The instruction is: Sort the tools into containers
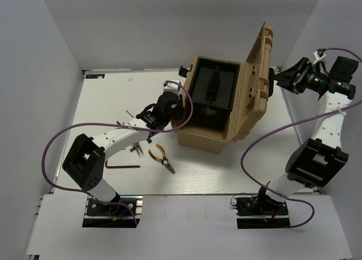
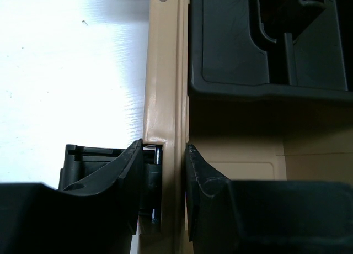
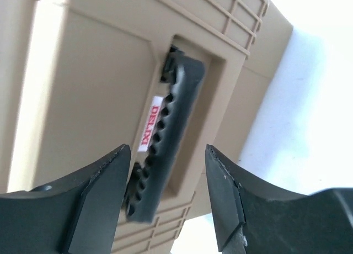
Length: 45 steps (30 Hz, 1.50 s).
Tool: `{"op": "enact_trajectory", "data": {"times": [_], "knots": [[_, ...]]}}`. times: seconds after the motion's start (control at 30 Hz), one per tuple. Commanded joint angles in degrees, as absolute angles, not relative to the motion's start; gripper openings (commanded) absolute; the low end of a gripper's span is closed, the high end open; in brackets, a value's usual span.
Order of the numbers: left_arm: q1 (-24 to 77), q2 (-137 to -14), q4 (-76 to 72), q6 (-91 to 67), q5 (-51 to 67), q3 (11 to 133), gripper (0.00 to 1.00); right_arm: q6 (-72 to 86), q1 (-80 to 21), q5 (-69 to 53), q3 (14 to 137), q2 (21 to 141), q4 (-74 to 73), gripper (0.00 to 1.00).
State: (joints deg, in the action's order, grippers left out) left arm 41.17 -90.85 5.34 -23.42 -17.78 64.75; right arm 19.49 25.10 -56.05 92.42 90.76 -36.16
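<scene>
Left fingers (image 2: 118,179): clamped across the toolbox (image 1: 212,121) left wall.
Right fingers (image 3: 102,182): held spread, aimed at the lid handle (image 3: 165,149).
Pliers (image 1: 163,159): laid diagonally on the desk (image 1: 107,96), off the toolbox's near-left corner; judged nearer the left arm (image 1: 113,140).

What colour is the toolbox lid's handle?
Black; the handle on the toolbox shows best in right wrist view.

Tan toolbox (image 3: 88,88) lid's outer face is seen from 9 to 12 o'clock. A black ribbed handle (image 3: 175,107) is set in a central recess, with a red label (image 3: 150,127) beside it at 9 o'clock. The right gripper (image 3: 166,150) is spread wide at 6 o'clock, nothing clamped. White table (image 3: 309,99) is seen at 3 o'clock.
</scene>
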Motion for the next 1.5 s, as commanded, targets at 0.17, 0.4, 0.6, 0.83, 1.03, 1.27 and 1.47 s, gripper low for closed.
{"op": "enact_trajectory", "data": {"times": [0.17, 0.4, 0.6, 0.83, 1.03, 1.27, 1.47], "knots": [[39.02, -89.12, 12.74, -26.72, -21.71, 62.58, 0.07, 8.01, 26.81, -57.48, 92.81, 81.49, -39.54, 0.63], [39.02, -89.12, 11.69, -24.79, -18.82, 63.72, 0.34, 1.41, 27.07, -50.56, 89.74, 71.29, -39.55, 0.59], [39.02, -89.65, 11.69, -22.51, -16.70, 69.16, 0.55, 0.53, 26.81, -47.46, 88.77, 64.61, -36.92, 0.57], [39.55, -90.79, 13.71, -21.45, -15.56, 73.12, 0.49, 3.60, 26.89, -47.20, 87.10, 59.42, -29.80, 0.54], [39.55, -91.32, 14.25, -20.21, -14.42, 72.42, 0.49, 5.18, 26.98, -46.32, 89.38, 58.62, -30.15, 0.54], [39.55, -96.41, 17.21, -15.56, -12.75, 76.72, 0.54, 6.94, 26.90, -46.06, 91.05, 58.45, -30.32, 0.54], [40.08, -99.40, 19.16, -13.36, -13.61, 77.87, 0.53, 7.82, 26.98, -46.40, 92.02, 58.10, -30.59, 0.54]]}}
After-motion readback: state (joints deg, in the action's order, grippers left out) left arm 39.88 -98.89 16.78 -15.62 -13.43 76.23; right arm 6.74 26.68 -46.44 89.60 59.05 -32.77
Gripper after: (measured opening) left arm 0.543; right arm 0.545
